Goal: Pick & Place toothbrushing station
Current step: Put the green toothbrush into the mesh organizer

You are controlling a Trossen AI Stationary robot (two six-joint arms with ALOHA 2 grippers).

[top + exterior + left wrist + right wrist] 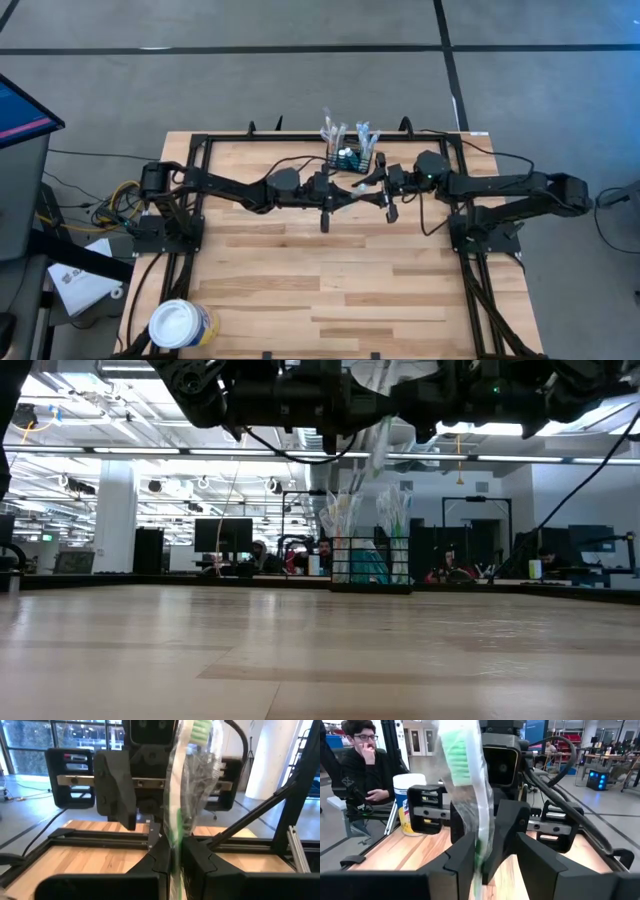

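Okay, so you look to be mid-handoff with one wrapped brush. Your left gripper (172,857) is clamped tight on the green toothbrush (182,780) in its clear wrapper, pinching it low on the handle with the bristle end sticking up. Your right gripper (492,862) faces it nose to nose. Its fingers stand apart on either side of the same brush and it doesn't seem to be squeezing anything, so I'd call the left the only one holding.

Both grippers hang above the tabletop (300,270) around the middle. The toothbrushing station (352,160) sits on the wood just at 12 o'clock from them, close to the far edge. It's already got a bunch of wrapped brushes standing upright in it.

My read on the next move: close the right gripper on the brush so it takes over from the left, then carry the brush toward 12 o'clock and lower it handle-first into a compartment. The crinkly wrapper might snag on the mesh or on the brushes already in there, so go in straight and upright.

As for writing, there isn't much. The white tub (180,323) sits down at 7 o'clock near the front corner and has a yellow and blue label, but I can't read a word of it. There's nothing legible on the brush wrapper either. A person (355,765) is sitting beyond the table, well clear of the arms.
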